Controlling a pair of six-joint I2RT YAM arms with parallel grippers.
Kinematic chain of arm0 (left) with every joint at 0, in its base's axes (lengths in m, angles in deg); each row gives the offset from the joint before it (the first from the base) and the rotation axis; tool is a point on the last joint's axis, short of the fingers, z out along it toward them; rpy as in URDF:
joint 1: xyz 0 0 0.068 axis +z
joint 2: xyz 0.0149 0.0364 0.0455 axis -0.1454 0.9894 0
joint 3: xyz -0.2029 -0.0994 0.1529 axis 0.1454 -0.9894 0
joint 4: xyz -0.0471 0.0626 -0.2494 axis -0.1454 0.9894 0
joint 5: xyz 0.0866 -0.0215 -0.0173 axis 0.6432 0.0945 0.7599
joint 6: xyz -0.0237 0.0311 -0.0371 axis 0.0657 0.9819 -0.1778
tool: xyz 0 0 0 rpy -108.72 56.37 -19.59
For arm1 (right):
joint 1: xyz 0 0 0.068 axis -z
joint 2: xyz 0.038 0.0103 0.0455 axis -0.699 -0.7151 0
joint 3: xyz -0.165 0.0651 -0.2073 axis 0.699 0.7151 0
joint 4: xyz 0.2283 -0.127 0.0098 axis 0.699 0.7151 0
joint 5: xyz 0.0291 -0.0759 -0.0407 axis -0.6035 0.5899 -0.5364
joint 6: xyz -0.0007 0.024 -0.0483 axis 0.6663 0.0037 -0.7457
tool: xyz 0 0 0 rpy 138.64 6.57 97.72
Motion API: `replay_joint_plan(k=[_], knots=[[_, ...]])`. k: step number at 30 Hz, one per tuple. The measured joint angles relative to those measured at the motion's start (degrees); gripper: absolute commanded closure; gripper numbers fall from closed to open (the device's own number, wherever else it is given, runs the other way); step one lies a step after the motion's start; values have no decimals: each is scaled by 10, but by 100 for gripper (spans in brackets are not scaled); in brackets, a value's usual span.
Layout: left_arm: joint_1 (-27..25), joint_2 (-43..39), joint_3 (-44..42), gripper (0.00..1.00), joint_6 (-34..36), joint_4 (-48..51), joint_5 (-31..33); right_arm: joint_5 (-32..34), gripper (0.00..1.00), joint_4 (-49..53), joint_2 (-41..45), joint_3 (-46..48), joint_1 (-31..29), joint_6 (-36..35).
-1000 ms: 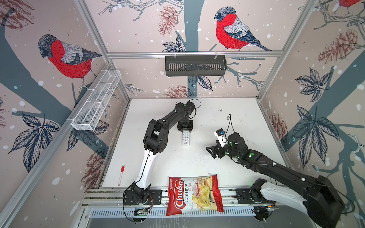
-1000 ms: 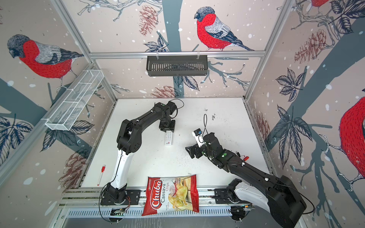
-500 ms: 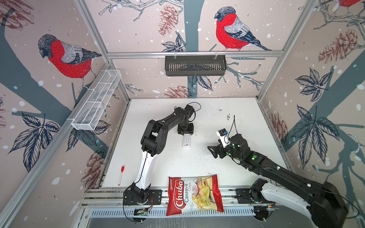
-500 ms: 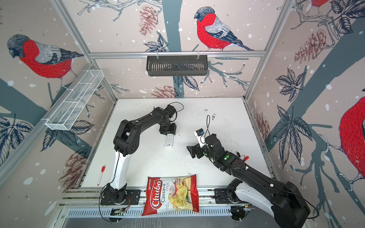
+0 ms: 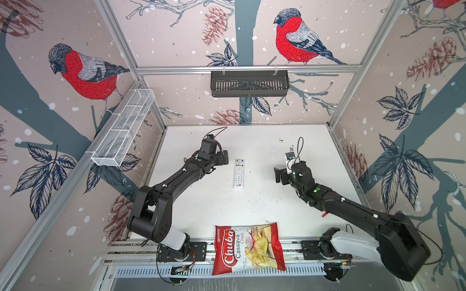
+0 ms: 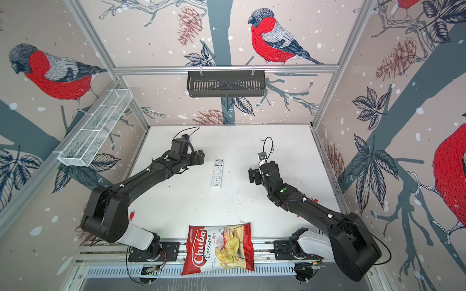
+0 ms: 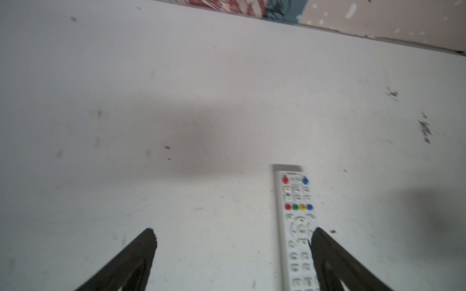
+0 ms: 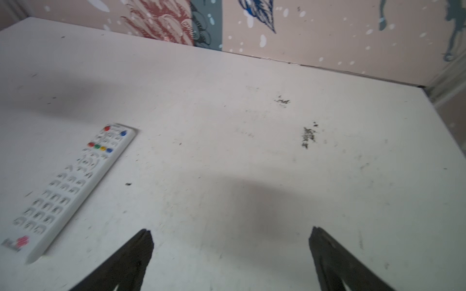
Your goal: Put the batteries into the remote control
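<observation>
White remote control [image 5: 239, 173] x1, btns up; 1 chips bag [image 5: 248, 248]; L claw [image 7: 234, 233], R claw [image 8: 230, 234] agape, empty.

**Two black arms, white at the base**

Matte black links on both the left arm [image 5: 181, 176] and the right arm [image 5: 353, 206], blocky at the elbows and slimmer toward the wrists. Glossy white shell [image 5: 174, 239] on the lowest segment of each, above a black base plate [image 5: 199, 252] fixed to a silver rail [image 5: 121, 249]. Small green light [image 5: 317, 189] on each forearm, with white clips [image 5: 341, 199] dotted along the links. Thin black cable [image 5: 218, 129] looped over each wrist. Pale camera housing [image 5: 289, 158] at the right wrist. Thin red and black wires [image 5: 193, 258] at the left base. Same build on the left gripper [image 7: 234, 233] and the right gripper [image 8: 230, 232]: dark matte fingers [image 7: 141, 254], tapering to blunt tips.
</observation>
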Motion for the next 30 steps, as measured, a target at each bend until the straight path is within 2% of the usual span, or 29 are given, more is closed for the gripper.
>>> replay_joint_plan(k=[3,5,7,10,12,15,17,20,26,30], knots=[[21,-34,-81,4,29,-89,104,39,1,-26,-18,-1,50,-8],[36,-63,-156,4,55,-184,164,80,0,-56,-36,3,68,-28],[55,-77,-214,4,79,-255,199,94,0,-73,-59,6,86,-49],[101,-75,-247,4,103,-317,213,104,0,-119,-83,21,129,-64],[133,-73,-267,4,106,-371,210,110,0,-183,-91,58,143,-85],[152,-67,-334,4,131,-467,183,84,1,-288,-103,124,161,-121],[165,-59,-366,4,141,-504,152,61,1,-333,-110,139,193,-121],[180,-45,-367,4,146,-566,114,20,0,-410,-131,150,227,-114],[181,30,-404,4,160,-692,39,-57,1,-476,-161,170,294,-74],[180,35,-404,3,165,-735,15,-92,0,-500,-167,177,301,-60]])
